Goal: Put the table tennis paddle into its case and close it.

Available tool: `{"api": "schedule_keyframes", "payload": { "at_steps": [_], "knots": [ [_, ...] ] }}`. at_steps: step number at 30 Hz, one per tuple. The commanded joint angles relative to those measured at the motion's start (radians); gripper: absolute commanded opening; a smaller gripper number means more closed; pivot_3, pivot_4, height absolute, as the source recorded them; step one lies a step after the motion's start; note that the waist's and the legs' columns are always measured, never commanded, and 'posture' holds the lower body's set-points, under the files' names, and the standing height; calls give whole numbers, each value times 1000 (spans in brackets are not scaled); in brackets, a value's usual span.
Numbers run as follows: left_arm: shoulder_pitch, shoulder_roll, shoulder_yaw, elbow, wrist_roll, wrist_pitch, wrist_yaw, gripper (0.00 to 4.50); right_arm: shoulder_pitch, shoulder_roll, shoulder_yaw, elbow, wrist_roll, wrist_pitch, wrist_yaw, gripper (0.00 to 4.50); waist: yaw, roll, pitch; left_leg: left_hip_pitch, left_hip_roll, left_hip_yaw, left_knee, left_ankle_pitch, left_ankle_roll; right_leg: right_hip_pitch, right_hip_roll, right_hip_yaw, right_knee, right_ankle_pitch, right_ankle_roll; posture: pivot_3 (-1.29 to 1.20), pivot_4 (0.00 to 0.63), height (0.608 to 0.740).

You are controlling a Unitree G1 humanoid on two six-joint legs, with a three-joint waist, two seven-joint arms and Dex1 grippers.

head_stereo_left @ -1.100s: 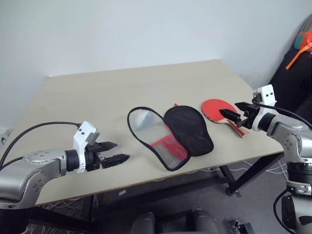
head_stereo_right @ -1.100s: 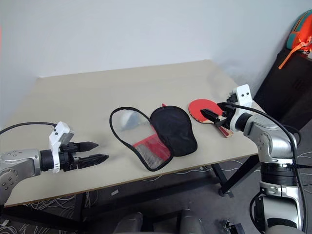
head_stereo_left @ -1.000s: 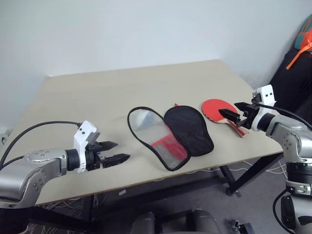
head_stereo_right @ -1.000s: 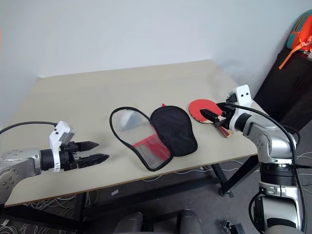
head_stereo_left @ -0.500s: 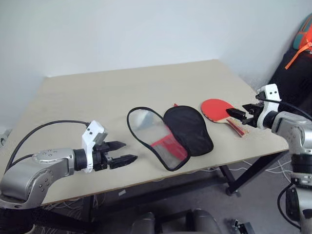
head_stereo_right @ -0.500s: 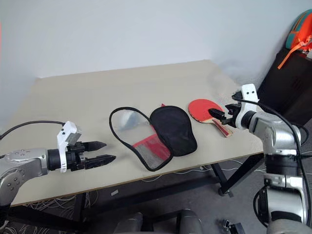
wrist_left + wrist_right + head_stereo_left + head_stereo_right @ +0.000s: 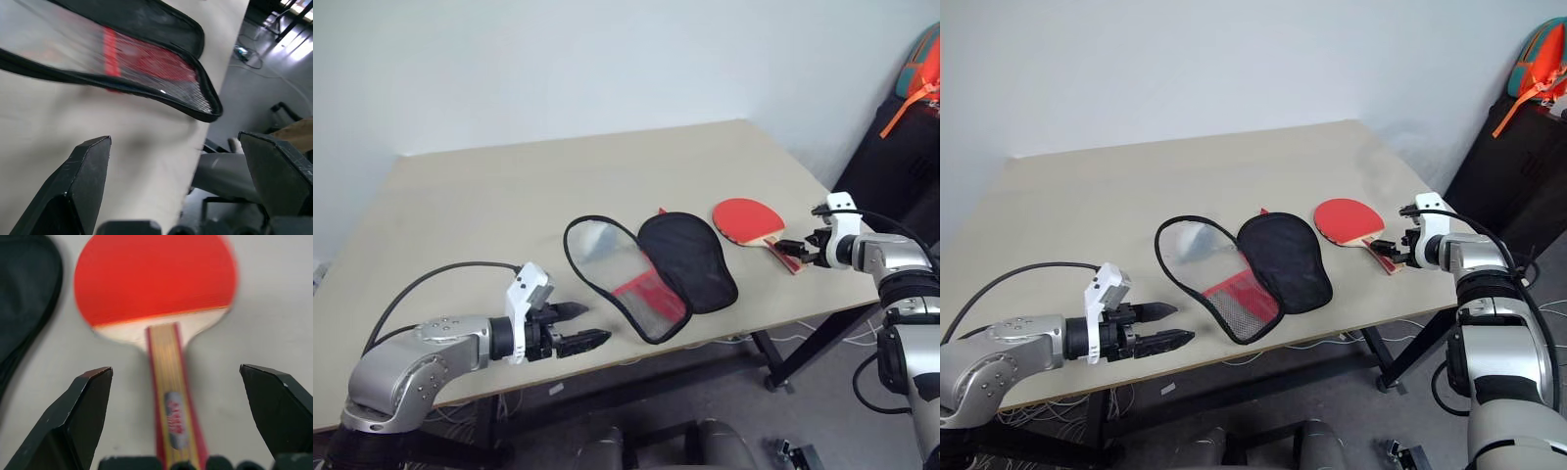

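A: Round red-rubber table tennis paddle with a short light wooden handle [image 7: 750, 219] — lying where?

B: Flat on the pale beige wooden table [image 7: 509, 196], toward its right front corner, red face up. Long axis running from the blade out to the handle, handle pointing at the table's front right edge. In the right wrist view, handle aimed straight back between the fingers, its end cut off by the frame.

A: Right gripper [image 7: 795, 251]?

B: Just beside the handle's end, black fingers spread wide, one either side of the handle's line, clamped on nothing. Hard to tell from the head views whether touching the handle or not.

A: Soft paddle-shaped zip case with black trim [image 7: 646, 274]?

B: Left of the paddle, near but apart. Lying unzipped and folded open: black half [image 7: 1283, 258] nearer the paddle, clear mesh half with a red patch toward the left. Nothing inside. Narrow end toward the front edge.

A: Left gripper [image 7: 1163, 326]?

B: Over the front edge, left of the case, pointing toward it. Fingers apart, empty. Case's narrow end blurred in the left wrist view.
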Motion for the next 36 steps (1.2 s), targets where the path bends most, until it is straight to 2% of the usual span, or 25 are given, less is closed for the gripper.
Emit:
{"api": "schedule_keyframes", "payload": {
  "at_steps": [1,17,20,24,29,32,35,36],
  "knots": [
    [-3,-3,8,-40,-2,-21,12,4409,-64,9,-3,29,-27,-58,17,4500,0,0,0,0,0,0,0,0,0,0,0,0,0,0,0,0,0,724],
    [40,-3,58,-79,-23,-24,49,4409,-107,104,-17,179,-116,-134,-84,4500,-1,0,0,0,1,2,0,0,-1,0,1,1,1,0,-1,0,0,724],
    [40,-2,64,-82,-29,-21,57,4500,-106,116,-27,190,-120,-139,-129,3891,-1,0,0,1,1,3,0,0,-1,0,1,2,1,0,-1,0,0,724],
    [45,0,70,-91,-35,-16,64,4500,-106,131,-17,194,-134,-135,-95,2542,-1,0,0,1,2,4,0,0,-1,0,2,3,1,0,-1,0,0,724],
    [39,7,76,-84,-35,-14,65,4500,-110,150,-18,205,-149,-112,-79,2542,-12,-1,-1,3,4,12,-1,-1,-3,-1,4,5,1,1,0,0,0,724],
    [31,8,74,-83,-35,-13,66,4500,-107,165,-32,213,-147,-97,-115,1986,-22,-1,-1,3,4,13,-2,-1,-3,-2,4,5,1,1,-1,0,0,724],
    [28,11,77,-84,-38,-9,65,4500,-107,171,-36,215,-152,-81,-108,1096,-26,-2,-2,4,5,14,-3,-1,-5,-2,5,5,1,1,-1,0,0,724],
    [27,12,79,-85,-41,-7,64,4500,-107,172,-35,214,-154,-79,-103,1097,-27,-2,-2,4,5,14,-4,-1,-5,-2,5,5,1,1,-1,0,0,724]
  ]
}}
